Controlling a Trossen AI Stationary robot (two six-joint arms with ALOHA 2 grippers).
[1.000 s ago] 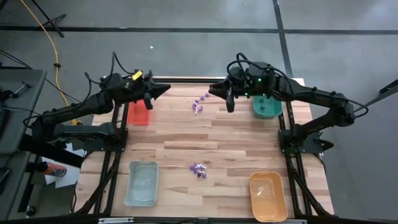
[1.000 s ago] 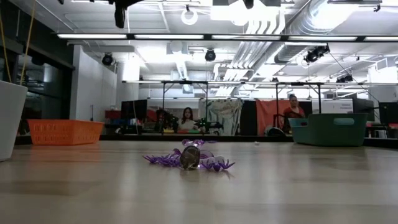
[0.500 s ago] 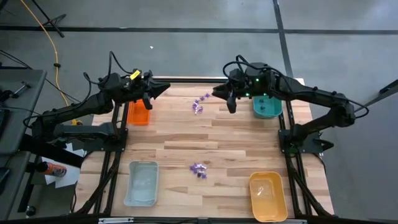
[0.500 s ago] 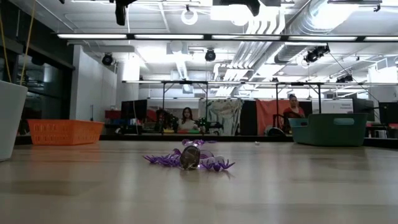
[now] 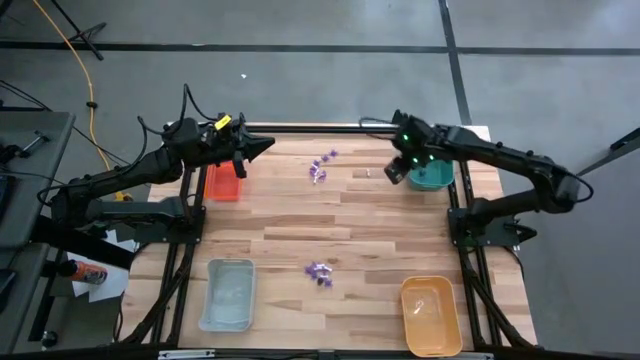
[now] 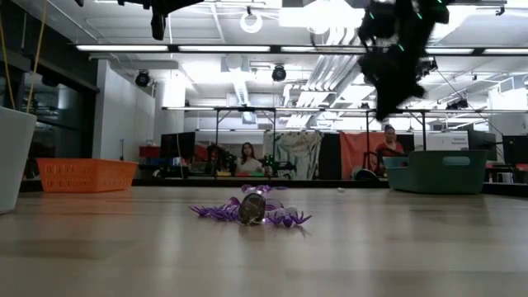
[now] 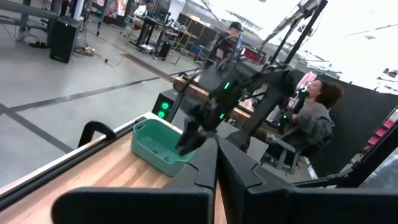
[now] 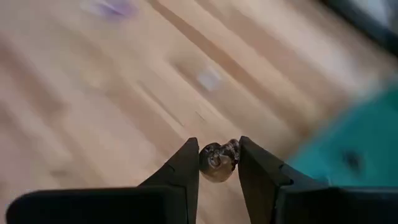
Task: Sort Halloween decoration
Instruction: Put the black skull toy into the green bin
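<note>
Wooden planks make up the desk, with a tray at each corner, which suggests each kind of piece has its own bin. The right claw pinches a small dark, rounded Halloween decoration between its fingertips, just beside the green tray, probably the bin meant for it. Purple pieces lie in a far cluster and a near cluster, both well apart from that claw, while the left claw, pressed together, waits over the red tray.
</note>
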